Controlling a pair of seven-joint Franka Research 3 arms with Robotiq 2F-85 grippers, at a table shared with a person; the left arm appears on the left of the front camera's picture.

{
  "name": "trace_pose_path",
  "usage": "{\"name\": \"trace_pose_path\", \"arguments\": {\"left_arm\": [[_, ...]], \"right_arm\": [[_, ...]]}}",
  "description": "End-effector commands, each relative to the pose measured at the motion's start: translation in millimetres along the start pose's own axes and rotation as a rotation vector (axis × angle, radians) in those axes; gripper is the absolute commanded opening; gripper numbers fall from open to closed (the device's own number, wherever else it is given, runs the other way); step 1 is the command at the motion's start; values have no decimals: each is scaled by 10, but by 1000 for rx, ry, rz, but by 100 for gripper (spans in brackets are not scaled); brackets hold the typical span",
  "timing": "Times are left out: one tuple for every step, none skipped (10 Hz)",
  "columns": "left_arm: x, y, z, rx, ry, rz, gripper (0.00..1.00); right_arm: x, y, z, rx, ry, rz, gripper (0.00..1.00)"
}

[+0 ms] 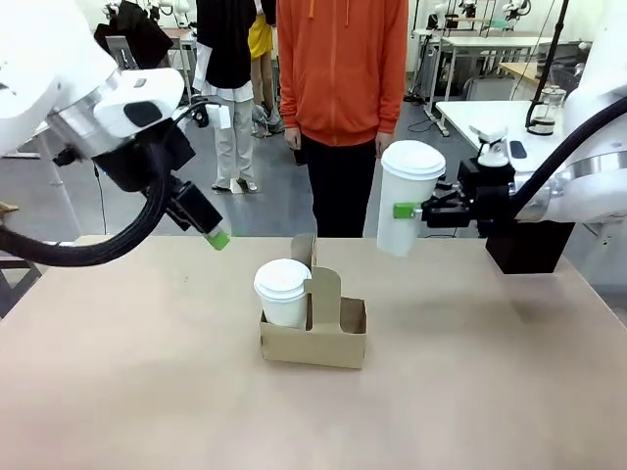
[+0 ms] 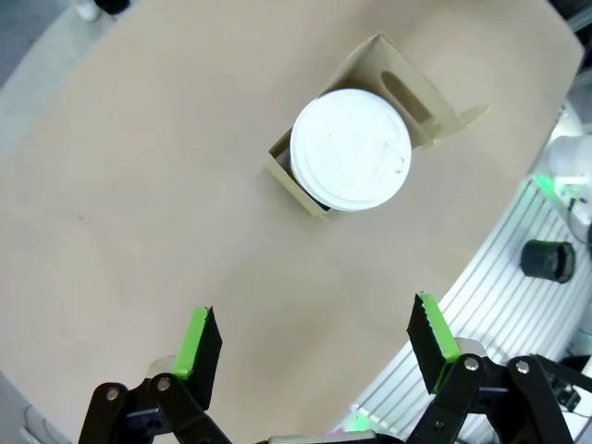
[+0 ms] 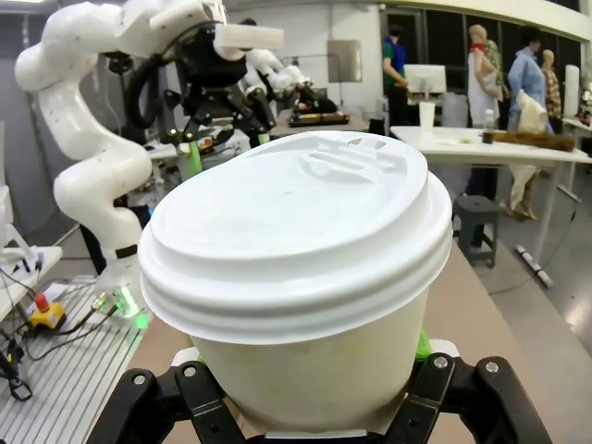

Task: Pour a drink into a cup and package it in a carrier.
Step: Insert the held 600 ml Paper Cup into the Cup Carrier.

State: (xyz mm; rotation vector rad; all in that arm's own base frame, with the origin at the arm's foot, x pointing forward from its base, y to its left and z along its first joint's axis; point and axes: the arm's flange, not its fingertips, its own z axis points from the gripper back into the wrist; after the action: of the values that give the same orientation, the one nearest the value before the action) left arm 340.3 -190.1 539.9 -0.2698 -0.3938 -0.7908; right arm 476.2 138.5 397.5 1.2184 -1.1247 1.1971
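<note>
The left tool (image 1: pixel 217 238) hangs in the air over the left part of the worktop (image 1: pixel 118 392), with its green-padded fingers (image 2: pixel 198 339) standing wide apart and nothing between them. From its own wrist view, the tool looks down at a slant on the beige surface. Ahead of its fingertips, well apart from them, stands the carrier (image 2: pixel 421 116), a small brown cardboard tray with an upright handle tab that has a slot in it.

One lidded white cup (image 1: pixel 282 291) sits already in the left pocket of the carrier (image 1: pixel 338 338), to the right of the left tool and lower than it. The pocket on the other side of the handle tab is empty. In the left wrist view the round lid of this cup (image 2: pixel 351 149) covers most of its pocket.

Further to the right, the right tool (image 1: pixel 411 211) is up in the air, above and to the right of the carrier, and it is clamped on a second white cup (image 1: pixel 405 196) with a white plastic lid. It holds this cup by the side wall, slightly tilted, with one green pad visible on the paper. In the right wrist view the held cup (image 3: pixel 305 277) stands between the black fingers, very close to the camera.

A person in an orange top (image 1: pixel 341 69) stands behind the far edge of the worktop, between the two tools.
</note>
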Motion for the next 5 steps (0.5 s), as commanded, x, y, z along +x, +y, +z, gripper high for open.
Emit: {"name": "trace_pose_path", "arguments": {"left_arm": [[96, -25, 45, -10, 15, 16, 100], [96, -25, 45, -10, 15, 16, 100], [96, -25, 45, -10, 15, 16, 100], [96, -25, 45, -10, 15, 16, 100], [43, -17, 20, -4, 4, 0, 100]], "right_arm": [[92, -22, 98, -11, -14, 1, 80], [92, -22, 98, -11, -14, 1, 80], [92, -22, 98, -11, -14, 1, 80], [-8, -9, 20, -5, 0, -2, 80], [-64, 16, -29, 62, -52, 1, 80]]}}
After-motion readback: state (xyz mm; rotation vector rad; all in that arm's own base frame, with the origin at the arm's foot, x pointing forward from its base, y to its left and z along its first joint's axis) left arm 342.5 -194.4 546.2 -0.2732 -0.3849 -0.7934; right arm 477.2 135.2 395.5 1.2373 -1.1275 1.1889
